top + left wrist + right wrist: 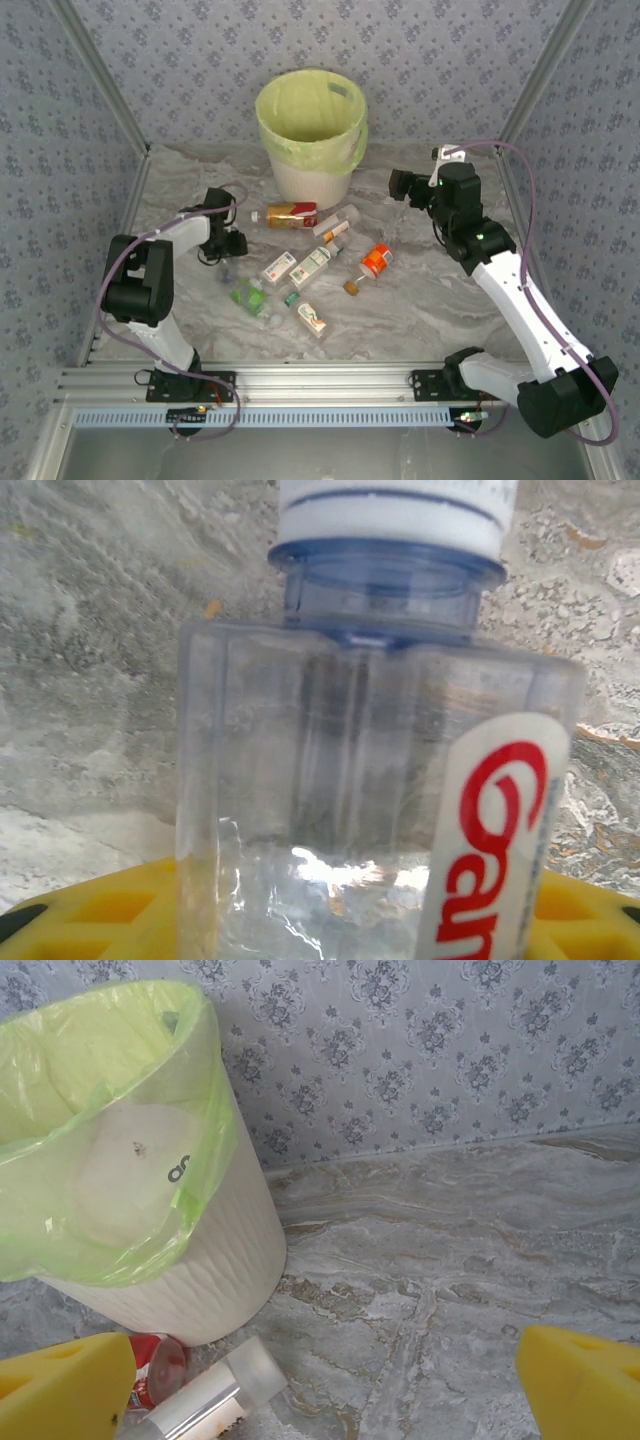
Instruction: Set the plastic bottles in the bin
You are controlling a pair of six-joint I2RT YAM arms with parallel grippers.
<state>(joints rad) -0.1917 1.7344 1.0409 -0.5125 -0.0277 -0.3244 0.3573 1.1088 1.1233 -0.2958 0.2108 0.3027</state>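
Slippage is our concern: the clear bottle (330, 780) sits between the fingers of the left gripper (222, 245), whether clamped we cannot tell, and its smooth wall could escape before the bin (315, 180) well ahead; the right gripper (325, 1385) stands wide open.

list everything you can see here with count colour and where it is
bin: one, white with a yellow-green bag liner, back centre of the table
plastic bottles: about ten in all, mostly clear with red, orange, green or white labels and caps, lying scattered in front of the bin
clear bottle: one, white cap, red lettering on a white label, left edge of the pile
table: one, grey marble pattern, under everything
walls: three, grey floral pattern, left, back and right
rail: one, silver, near edge
left hand: one, yellow-tipped, either side of the clear bottle
right hand: one, yellow-tipped, open and empty, right of the bin
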